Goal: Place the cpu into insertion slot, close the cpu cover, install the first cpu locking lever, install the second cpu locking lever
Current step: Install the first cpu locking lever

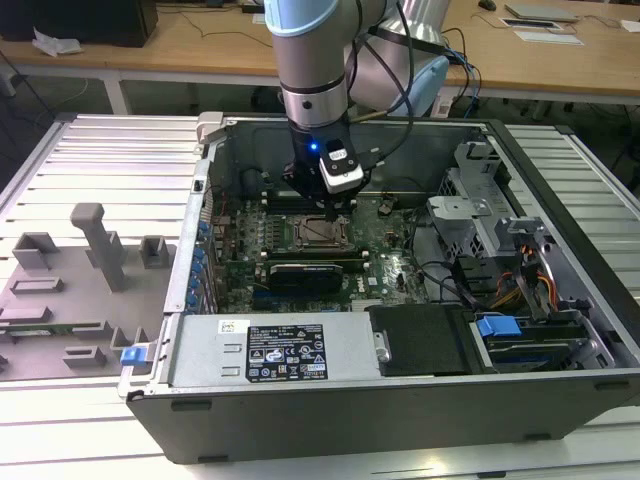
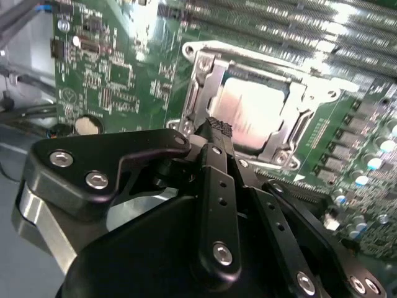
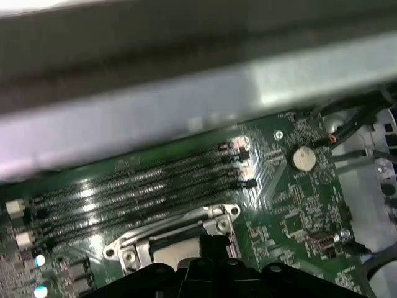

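I saw one cpu (image 2: 255,112) under one cpu cover (image 2: 205,81) just beyond my fingers (image 2: 218,129), which were pressed together, holding nothing.

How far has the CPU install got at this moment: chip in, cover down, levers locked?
The cpu sits in the socket, its silver top showing through the window of the cpu cover, which lies down over it. The pincer is at the cover's edge, holding nothing visible. Whether either locking lever is latched cannot be told.

silver cpu cover (image 2: 205,74), green circuit board (image 2: 124,56)
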`<act>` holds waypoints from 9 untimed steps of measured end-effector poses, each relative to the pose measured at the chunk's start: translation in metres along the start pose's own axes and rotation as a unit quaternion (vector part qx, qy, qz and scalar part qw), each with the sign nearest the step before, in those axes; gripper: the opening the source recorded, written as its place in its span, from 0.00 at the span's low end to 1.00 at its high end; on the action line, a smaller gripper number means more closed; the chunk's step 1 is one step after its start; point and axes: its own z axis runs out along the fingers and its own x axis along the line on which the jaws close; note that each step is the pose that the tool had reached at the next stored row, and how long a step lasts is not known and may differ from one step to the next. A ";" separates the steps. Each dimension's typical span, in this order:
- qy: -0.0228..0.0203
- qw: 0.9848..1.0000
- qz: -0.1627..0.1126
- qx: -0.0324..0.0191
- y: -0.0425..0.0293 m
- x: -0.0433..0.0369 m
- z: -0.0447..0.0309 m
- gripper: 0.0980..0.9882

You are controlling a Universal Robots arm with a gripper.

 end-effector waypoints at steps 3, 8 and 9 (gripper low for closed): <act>0.000 1.000 0.000 0.002 -0.0023 -0.0006 0.0000 0.01; 0.037 0.999 -0.001 0.016 -0.0016 -0.0031 0.0009 0.01; 0.048 0.999 -0.001 0.022 -0.0013 -0.0041 0.0012 0.01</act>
